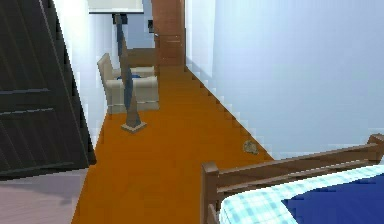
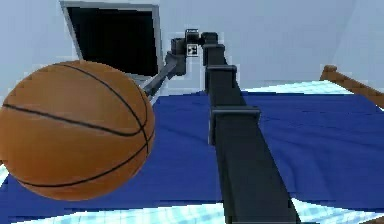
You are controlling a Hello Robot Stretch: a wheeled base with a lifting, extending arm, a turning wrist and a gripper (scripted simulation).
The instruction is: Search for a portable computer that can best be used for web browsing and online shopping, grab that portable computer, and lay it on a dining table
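An open laptop (image 2: pixel 112 38) with a dark screen and a pale frame stands on the blue bedcover (image 2: pixel 320 140) at the arm side view's upper left. My arm (image 2: pixel 235 130) reaches out over the bed, and the gripper (image 2: pixel 163 75) sits at its far end, right beside the laptop's lower right corner. I cannot tell whether the gripper holds anything, since the laptop and bed lie right behind its fingers.
A big orange basketball (image 2: pixel 75 125) lies on the bed, left of the arm. In the forward view, the bed's wooden footboard (image 1: pixel 290 170) stands at the bottom right. A dark door (image 1: pixel 35 90) is left, with a floor lamp (image 1: pixel 128 70), armchair (image 1: pixel 125 88) and wooden door (image 1: pixel 168 35) beyond.
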